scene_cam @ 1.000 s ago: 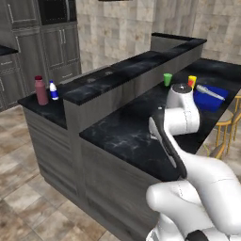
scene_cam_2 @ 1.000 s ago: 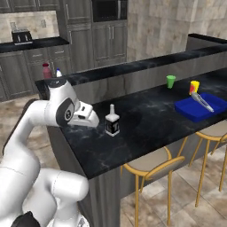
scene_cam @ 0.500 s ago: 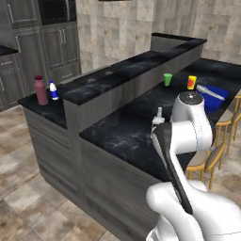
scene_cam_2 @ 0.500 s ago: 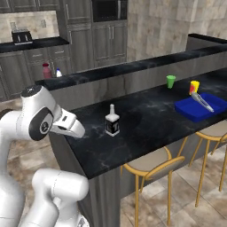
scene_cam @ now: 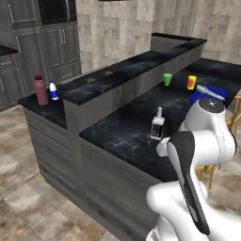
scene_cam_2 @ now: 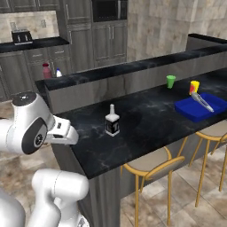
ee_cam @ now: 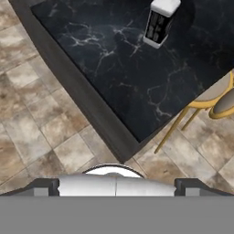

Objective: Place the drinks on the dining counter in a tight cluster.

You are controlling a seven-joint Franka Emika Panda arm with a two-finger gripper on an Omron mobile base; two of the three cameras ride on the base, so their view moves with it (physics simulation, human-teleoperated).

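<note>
The square clear bottle with a black label [scene_cam: 157, 125] [scene_cam_2: 112, 123] [ee_cam: 159, 23] stands upright and alone on the dining counter [scene_cam: 117, 134] [scene_cam_2: 150, 115] [ee_cam: 100, 55], near its left end. My gripper [scene_cam_2: 66, 133] hangs open and empty off the counter's near left corner, well clear of that bottle; in the hand view it looks down past the counter edge at the floor. The tall maroon bottle [scene_cam: 41, 90] [scene_cam_2: 46, 70] and the small white bottle with a blue label [scene_cam: 53, 90] [scene_cam_2: 58, 72] stand side by side on the far side counter beyond the raised ledge.
A green cup [scene_cam: 167, 79] [scene_cam_2: 170, 81] and a yellow-orange cup [scene_cam: 191, 82] [scene_cam_2: 194, 86] stand further along the dining counter, beside a blue tray [scene_cam: 209, 95] [scene_cam_2: 199, 106] holding a utensil. Yellow stools [scene_cam_2: 148, 166] [ee_cam: 205, 107] line its front. A raised ledge [scene_cam: 113, 80] runs behind.
My arm has swung back from beside the square clear bottle, off the counter's left end. The bottle stays standing where it was. The other bottles have not moved.
</note>
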